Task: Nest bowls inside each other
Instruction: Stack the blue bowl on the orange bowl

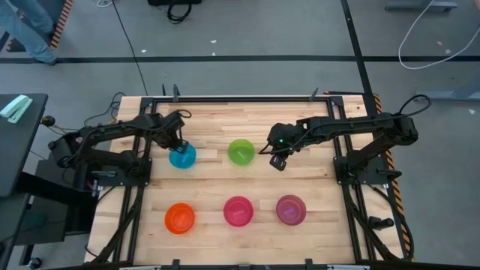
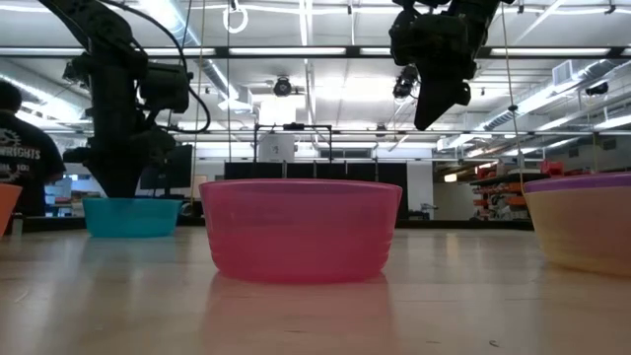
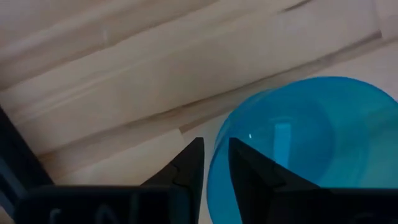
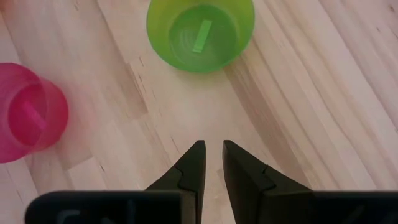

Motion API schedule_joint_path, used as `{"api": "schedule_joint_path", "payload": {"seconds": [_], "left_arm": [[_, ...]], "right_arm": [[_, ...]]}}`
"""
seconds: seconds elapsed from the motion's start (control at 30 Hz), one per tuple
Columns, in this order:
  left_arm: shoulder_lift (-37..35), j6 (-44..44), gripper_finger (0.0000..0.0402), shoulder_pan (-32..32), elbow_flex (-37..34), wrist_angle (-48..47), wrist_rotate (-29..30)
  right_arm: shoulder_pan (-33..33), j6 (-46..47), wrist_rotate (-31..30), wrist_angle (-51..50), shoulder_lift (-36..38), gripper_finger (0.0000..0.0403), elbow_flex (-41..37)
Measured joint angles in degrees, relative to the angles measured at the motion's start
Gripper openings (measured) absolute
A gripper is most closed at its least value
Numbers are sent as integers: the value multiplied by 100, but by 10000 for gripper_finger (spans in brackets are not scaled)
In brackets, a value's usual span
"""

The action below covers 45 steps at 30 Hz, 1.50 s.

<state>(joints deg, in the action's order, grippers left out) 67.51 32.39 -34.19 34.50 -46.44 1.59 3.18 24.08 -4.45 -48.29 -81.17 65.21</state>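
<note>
Five bowls sit mouth-up on the table (image 1: 315,120). Left gripper (image 1: 178,142) straddles the blue bowl (image 1: 182,157) rim, fingers slightly parted. Right gripper (image 1: 274,157) hovers beside the green bowl (image 1: 241,151), fingers slightly apart, empty. Orange bowl (image 1: 180,218), pink bowl (image 1: 238,211), purple bowl (image 1: 291,209) line up nearer the front edge.

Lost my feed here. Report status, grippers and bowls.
Left gripper slightly open, straddling blue bowl rim. Right gripper slightly open, empty, raised beside green bowl. Orange, pink, purple bowls separate, un-nested. Nothing in the way.
</note>
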Motion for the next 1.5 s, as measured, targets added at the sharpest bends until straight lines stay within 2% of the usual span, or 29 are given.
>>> {"api": "schedule_joint_path", "payload": {"seconds": [0.2, 0.43, 0.67, 0.8, 1.17, 1.5], "left_arm": [[0, 178, 59, -39, 0, 2, 16], [0, 164, 11, -107, 0, 22, 23], [0, 55, 10, -77, 0, 22, -10], [0, -47, 8, 41, 0, -2, -333], [-4, 24, 5, 710, 485, -1260, -410], [-11, 629, 5, 2036, 1308, -1950, -395]], "right_arm": [[0, 17, 0, 2, 0, 63, -1], [0, -13, -82, 9, 0, 64, -2], [0, -25, -151, 22, 0, 64, -2], [0, -25, -151, 22, 0, 64, -2], [0, -25, -173, 21, 0, 64, -2], [-59, 15, -278, 17, 0, 64, -2]]}}
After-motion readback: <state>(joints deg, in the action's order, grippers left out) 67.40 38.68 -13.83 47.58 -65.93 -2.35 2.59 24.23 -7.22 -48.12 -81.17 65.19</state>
